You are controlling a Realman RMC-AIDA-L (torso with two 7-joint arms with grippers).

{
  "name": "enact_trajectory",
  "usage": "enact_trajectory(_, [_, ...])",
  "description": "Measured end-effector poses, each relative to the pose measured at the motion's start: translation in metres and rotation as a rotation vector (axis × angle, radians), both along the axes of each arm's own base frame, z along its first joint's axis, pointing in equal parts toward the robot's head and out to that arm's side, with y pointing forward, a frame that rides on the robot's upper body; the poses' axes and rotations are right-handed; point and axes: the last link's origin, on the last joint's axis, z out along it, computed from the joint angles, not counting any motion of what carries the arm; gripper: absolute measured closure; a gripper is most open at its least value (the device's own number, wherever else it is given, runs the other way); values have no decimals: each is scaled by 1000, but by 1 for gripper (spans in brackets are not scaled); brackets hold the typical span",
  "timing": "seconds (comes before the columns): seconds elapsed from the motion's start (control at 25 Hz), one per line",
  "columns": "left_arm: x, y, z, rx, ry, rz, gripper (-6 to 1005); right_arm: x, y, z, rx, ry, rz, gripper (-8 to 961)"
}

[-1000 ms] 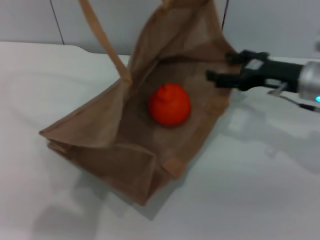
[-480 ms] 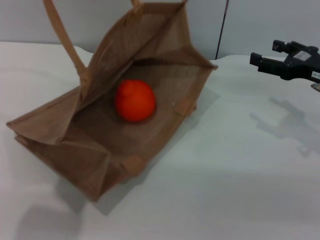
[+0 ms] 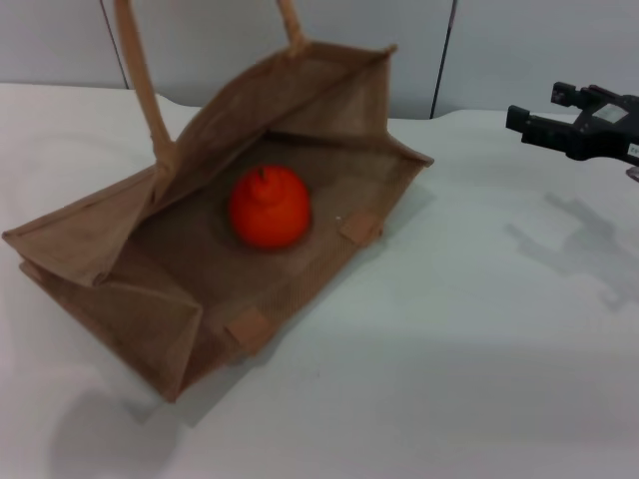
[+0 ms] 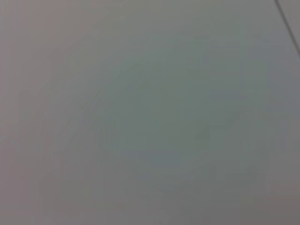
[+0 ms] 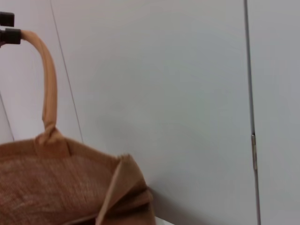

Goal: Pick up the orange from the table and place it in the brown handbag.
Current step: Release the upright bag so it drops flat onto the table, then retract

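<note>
Since a moment ago the brown handbag (image 3: 200, 259) has tipped and shifted slightly, one handle now drawn up taut, while the right gripper (image 3: 519, 122) has moved further away, well to the bag's right. Inside the bag, on its lower wall, sits the orange (image 3: 269, 206), stem nub upward, well apart from that gripper. Its dark fingers hover above the table (image 3: 449, 379), apparently spread and holding nothing. In the right wrist view a dark gripper has its fingers parted, the bag's raised handle (image 5: 48, 79) at one fingertip; whether it is the left gripper I cannot tell.
</note>
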Motion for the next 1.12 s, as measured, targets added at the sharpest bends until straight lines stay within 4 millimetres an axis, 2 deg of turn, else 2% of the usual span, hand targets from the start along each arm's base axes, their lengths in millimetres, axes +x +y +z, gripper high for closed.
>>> enact_trajectory(0.28, [2,4,-18,-37,9,-14,208,0,0,0,0,2,-1,59])
enact_trajectory(0.56, [-5,7,-27,-71,-12,6,121,-2,2,1,3,3,3,59])
enact_trajectory(0.92, [-1,13,-56,-206,-74,-26,121,-3,2,3,5,18,0,59])
enact_trajectory(1.12, [6,8,-64,-270,-115,-91,121,-3,2,4,7,20,-1,60])
